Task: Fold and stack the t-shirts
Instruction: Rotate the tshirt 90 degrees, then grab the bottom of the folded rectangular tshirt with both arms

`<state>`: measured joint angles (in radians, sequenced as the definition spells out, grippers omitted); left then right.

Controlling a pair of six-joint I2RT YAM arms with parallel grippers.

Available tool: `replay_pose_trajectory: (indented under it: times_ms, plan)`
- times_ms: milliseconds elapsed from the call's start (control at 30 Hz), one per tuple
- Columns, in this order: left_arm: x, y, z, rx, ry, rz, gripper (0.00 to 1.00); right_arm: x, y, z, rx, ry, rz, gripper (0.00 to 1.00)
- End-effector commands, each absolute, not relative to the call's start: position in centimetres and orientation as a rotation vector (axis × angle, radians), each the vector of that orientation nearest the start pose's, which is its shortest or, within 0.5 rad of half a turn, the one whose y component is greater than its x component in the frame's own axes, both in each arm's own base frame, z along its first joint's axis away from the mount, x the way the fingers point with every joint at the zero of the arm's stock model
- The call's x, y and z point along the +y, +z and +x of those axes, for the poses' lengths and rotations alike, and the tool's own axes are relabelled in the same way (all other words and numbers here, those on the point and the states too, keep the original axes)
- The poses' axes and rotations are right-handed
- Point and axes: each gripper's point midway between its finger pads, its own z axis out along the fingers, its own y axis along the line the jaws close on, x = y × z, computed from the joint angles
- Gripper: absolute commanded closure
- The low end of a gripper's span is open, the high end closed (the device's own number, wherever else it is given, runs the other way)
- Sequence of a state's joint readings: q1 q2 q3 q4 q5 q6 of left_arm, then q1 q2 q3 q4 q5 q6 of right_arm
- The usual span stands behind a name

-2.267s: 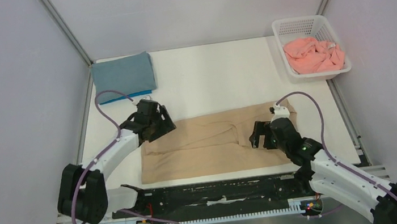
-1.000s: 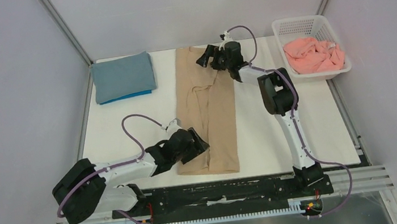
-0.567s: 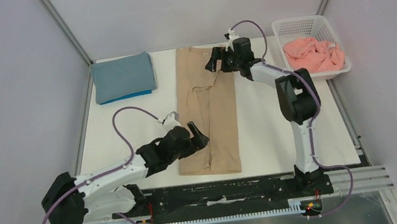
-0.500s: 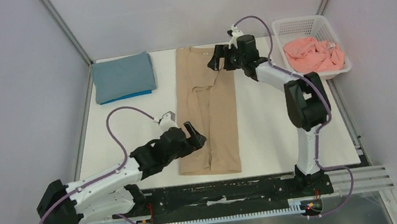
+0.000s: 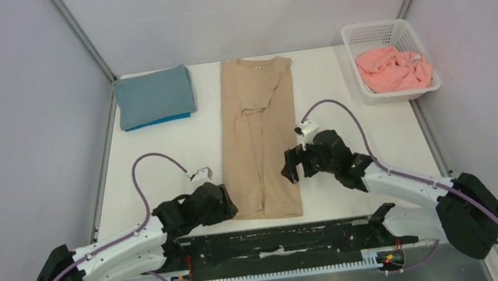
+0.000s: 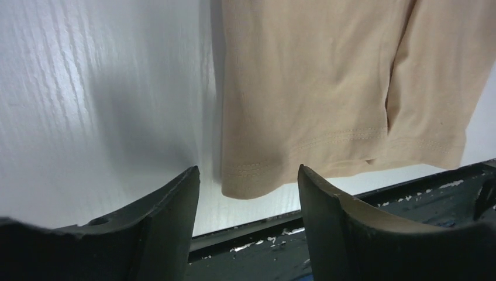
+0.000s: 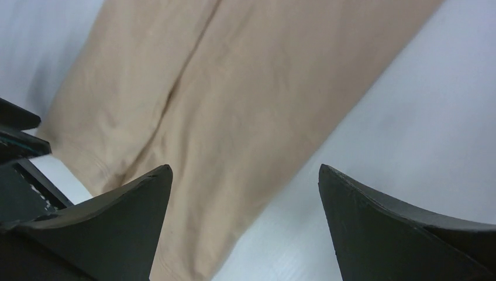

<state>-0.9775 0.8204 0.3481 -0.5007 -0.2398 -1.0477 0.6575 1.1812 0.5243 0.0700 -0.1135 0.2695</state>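
The tan t-shirt (image 5: 260,139) lies flat as a long narrow strip, collar at the far end and hem at the table's near edge. My left gripper (image 5: 229,204) is open and empty at the hem's near left corner; in the left wrist view that corner (image 6: 251,178) lies between its fingertips (image 6: 247,170). My right gripper (image 5: 291,165) is open and empty over the shirt's right edge (image 7: 234,117), low above the table (image 7: 244,167). The slate-blue t-shirt (image 5: 154,93) lies folded on the bright blue one (image 5: 161,120) at the far left. The salmon-pink t-shirt (image 5: 395,69) is crumpled in the basket.
The white slatted basket (image 5: 379,25) stands at the far right corner. Metal frame posts rise at both far corners. A black rail (image 5: 280,240) runs along the table's near edge, just past the shirt's hem.
The tan shirt went from crosswise to lengthwise. My right gripper let go of the collar end and drew back to the shirt's near right edge. My left gripper moved off the shirt to its near left corner.
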Motion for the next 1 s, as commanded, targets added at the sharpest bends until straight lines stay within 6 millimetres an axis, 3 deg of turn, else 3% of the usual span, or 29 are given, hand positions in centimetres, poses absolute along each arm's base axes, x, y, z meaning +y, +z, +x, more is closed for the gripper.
replay_pose_trajectory:
  times_ms: [0, 200, 267, 333, 400, 467, 567, 833, 967]
  plan:
    - [-17.6, 2.2, 11.1, 2.615, -0.577, -0.14, 0.37, 21.6, 8.6, 22.6, 2.169, 0.639, -0.422, 0.02]
    - [-17.9, 1.8, 11.3, 2.62, -0.57, -0.117, 0.62, 22.3, 8.3, 19.1, 2.249, 0.65, -0.518, 0.02]
    - [-17.8, 1.6, 11.5, 2.62, -0.543, -0.117, 0.67, 23.0, 7.9, 17.3, 2.261, 0.655, -0.633, 0.02]
    - [-17.7, 1.5, 11.7, 2.617, -0.522, -0.117, 0.79, 23.9, 7.3, 15.2, 2.248, 0.653, -0.796, 0.04]
    - [-17.4, 1.5, 11.9, 2.615, -0.495, -0.124, 0.98, 24.6, 6.4, 12.9, 2.217, 0.632, -0.995, 0.05]
    - [-17.2, 1.6, 11.9, 2.614, -0.48, -0.128, 0.98, 24.9, 5.9, 11.3, 2.179, 0.578, -1.16, 0.06]
    - [-17.4, 2.0, 11.9, 2.603, -0.508, -0.129, 0.98, 24.8, 4.9, 10.7, 2.161, 0.492, -1.27, 0.1]
    - [-17.6, 1.8, 11.7, 2.607, -0.536, -0.139, 0.98, 24.0, 2.5, 11.0, 2.177, 0.389, -1.34, 0.25]
    - [-17.7, 1.8, 11.8, 2.609, -0.529, -0.155, 0.98, 23.3, 1.5, 11.5, 2.207, 0.32, -1.315, 0.4]
